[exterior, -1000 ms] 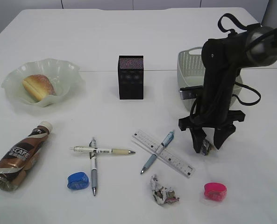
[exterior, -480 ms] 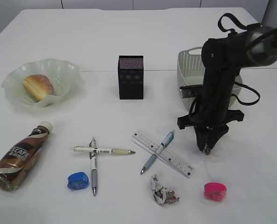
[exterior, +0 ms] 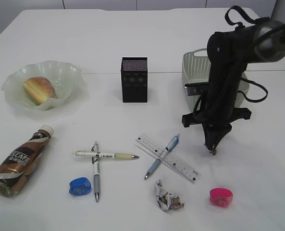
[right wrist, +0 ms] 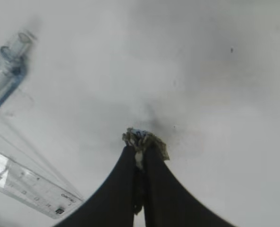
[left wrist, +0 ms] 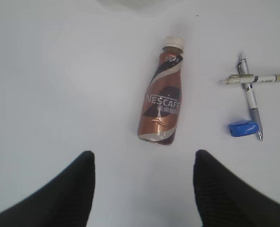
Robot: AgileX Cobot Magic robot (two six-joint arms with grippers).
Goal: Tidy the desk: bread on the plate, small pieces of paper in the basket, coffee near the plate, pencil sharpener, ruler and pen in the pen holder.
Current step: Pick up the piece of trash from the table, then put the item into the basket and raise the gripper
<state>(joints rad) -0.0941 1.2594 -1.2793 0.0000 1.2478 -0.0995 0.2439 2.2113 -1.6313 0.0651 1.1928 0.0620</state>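
Bread (exterior: 39, 89) lies in the pale wavy plate (exterior: 17, 98) at the upper left of the exterior frame. Below it, at the lower left, the coffee bottle (exterior: 21, 161) lies on its side on the white table (exterior: 132, 48), well apart from the plate. In the left wrist view the left gripper (left wrist: 142, 189) hangs above the table with its two dark fingers (left wrist: 69, 194) wide apart and nothing between them; the bottle lies just beyond them.

Further right, in the lower middle, two pens (exterior: 104, 155) lie crossed, one over the other, and a blue pencil sharpener (exterior: 80, 186) sits just beside the lower end of the upright one. The black pen holder (exterior: 134, 80) stands upright at the upper middle. A clear ruler (exterior: 173, 161) lies slanted at the centre with a blue pen (exterior: 162, 157) across it. Below the ruler a crumpled piece of paper (exterior: 167, 197) rests on the table.

On the right side the right gripper (exterior: 212, 150) points down, with its tip near the table. Its fingers are pressed together on a small paper scrap (right wrist: 144, 140), which the right wrist view shows pinched at the tips. A pink pencil sharpener (exterior: 221, 197) lies at the lower right, and the white basket (exterior: 192, 70) stands behind the arm at the upper right.
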